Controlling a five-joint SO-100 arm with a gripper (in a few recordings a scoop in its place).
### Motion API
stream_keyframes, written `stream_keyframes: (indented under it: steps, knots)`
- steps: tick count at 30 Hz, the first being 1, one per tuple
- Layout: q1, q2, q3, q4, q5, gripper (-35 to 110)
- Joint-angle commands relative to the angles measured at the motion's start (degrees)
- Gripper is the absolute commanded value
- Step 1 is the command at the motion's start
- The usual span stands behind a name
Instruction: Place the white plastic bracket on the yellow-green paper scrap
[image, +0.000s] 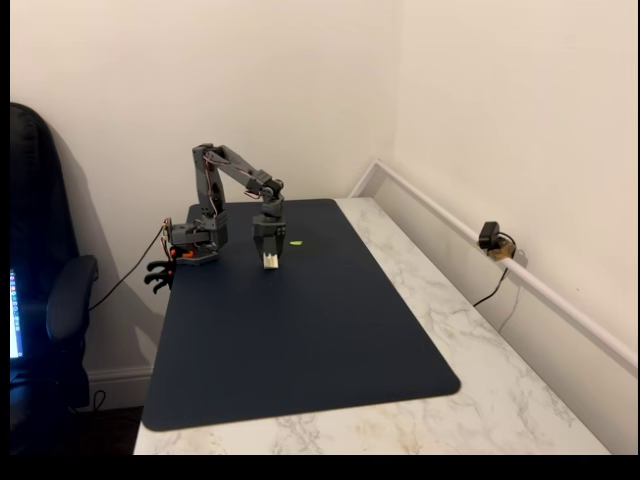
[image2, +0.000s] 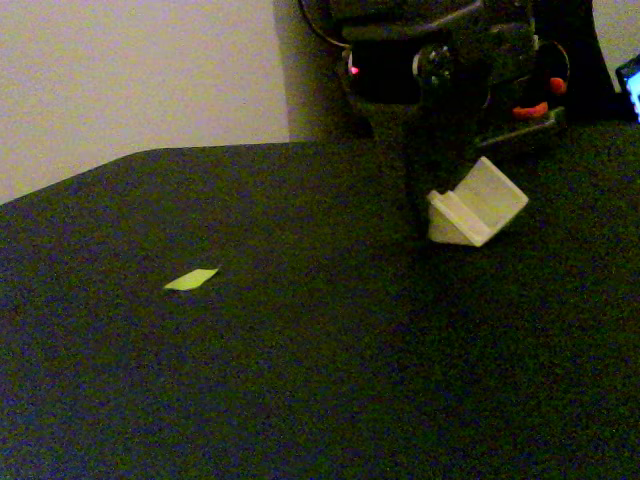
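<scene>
Gripper (image: 268, 258) points down over the dark mat (image: 300, 340), closed on the white bracket (image: 270, 262), which sticks out below the fingers. In the low fixed view the bracket (image2: 476, 205) hangs tilted, just above the mat or touching it; cannot tell which. Paper scrap (image: 296, 242) lies flat, right of the gripper and slightly farther, apart from it; in the low view the scrap (image2: 191, 279) sits left.

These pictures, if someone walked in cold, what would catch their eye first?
Probably the dark grey arm at the back of the dark blue mat, its gripper pointing down with the white plastic bracket at its tip; whether the fingers clamp it is hard to tell. Next, the yellow-green paper scrap, a bright fleck lying flat on the mat, clearly apart from the bracket. In a fixed view, a small camera sits on the wall rail to the right.
</scene>
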Motion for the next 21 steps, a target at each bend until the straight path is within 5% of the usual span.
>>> stream_keyframes:
  steps: [1,10,21]
  knots:
    - [-0.97,4.04,-0.44,1.41,0.88,4]
    - [-1.58,9.05,1.49,1.49,3.52,13]
    - [-0.97,15.12,2.55,3.34,5.19,0]
